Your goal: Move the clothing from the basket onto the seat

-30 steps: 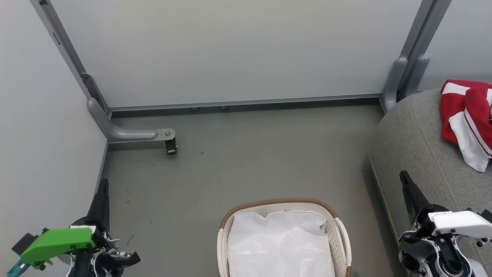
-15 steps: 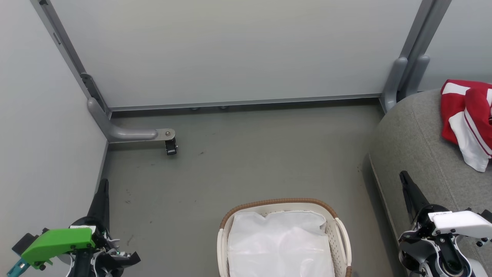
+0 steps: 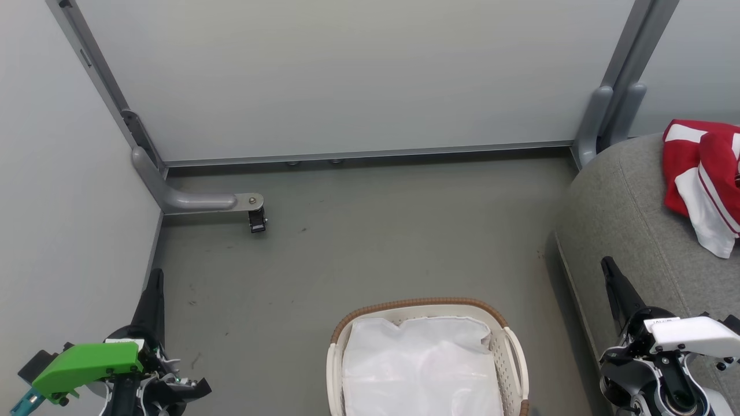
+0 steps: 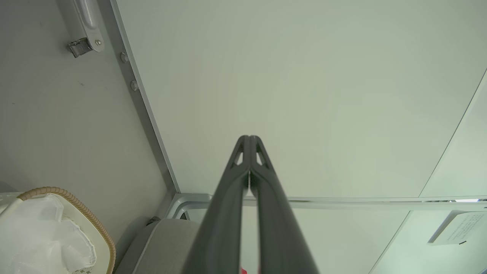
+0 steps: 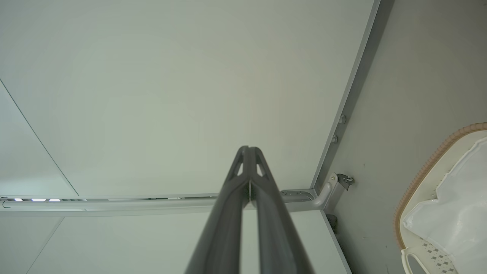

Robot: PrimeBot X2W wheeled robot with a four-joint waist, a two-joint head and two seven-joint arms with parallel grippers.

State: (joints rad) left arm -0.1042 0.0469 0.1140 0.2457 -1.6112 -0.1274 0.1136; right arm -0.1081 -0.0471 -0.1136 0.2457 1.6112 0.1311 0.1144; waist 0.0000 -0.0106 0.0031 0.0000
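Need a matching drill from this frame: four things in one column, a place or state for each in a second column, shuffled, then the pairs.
Column 1
1. bright red sports clothing with white stripes
2. cream-white perforated plastic basket with brown rim
3. glossy white liner sheet
4. left gripper

Column 2
A. shut, holding nothing
B. lying inside the basket
C. heaped on the grey fabric seat
D. standing on the grey floor

Pairs: 1-C, 2-D, 3-B, 4-A
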